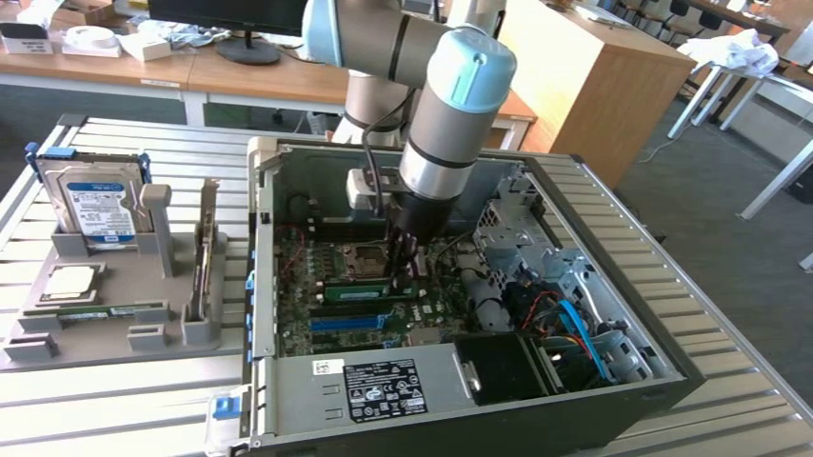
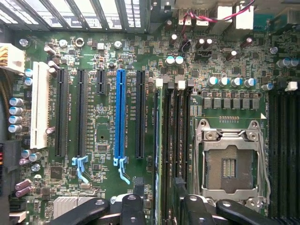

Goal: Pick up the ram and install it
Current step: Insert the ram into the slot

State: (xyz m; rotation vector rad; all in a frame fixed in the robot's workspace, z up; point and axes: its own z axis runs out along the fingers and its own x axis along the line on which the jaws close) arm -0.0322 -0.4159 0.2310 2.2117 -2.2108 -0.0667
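The slatted desk [image 1: 114, 409] carries an open PC case [image 1: 572, 419], and the arm [image 1: 445, 124] reaches down into it from above. The gripper [image 1: 404, 274] hangs low over the motherboard [image 1: 330, 314] – its jaws are part open and hold nothing.

Well off to the gripper's side, outside the case on the exterior view's left, a grey tray [image 1: 114, 276] holds an upright hard drive [image 1: 95, 205] and a flat green stick [image 1: 102, 310].

In the wrist view the gripper [image 2: 165, 211] straddles the memory slots on the motherboard [image 2: 103, 56]. The ram [image 2: 161, 140] stands on edge in one of those slots, directly under the gripper and running out from between its black fingers [image 2: 133, 208]; I cannot tell whether they touch it. In the exterior view the ram [image 1: 368, 288] shows as a green strip just beside the fingertips.

The empty CPU socket [image 2: 229, 161] lies close on one side of the gripper – the blue slot [image 2: 120, 112] lies near on the other.
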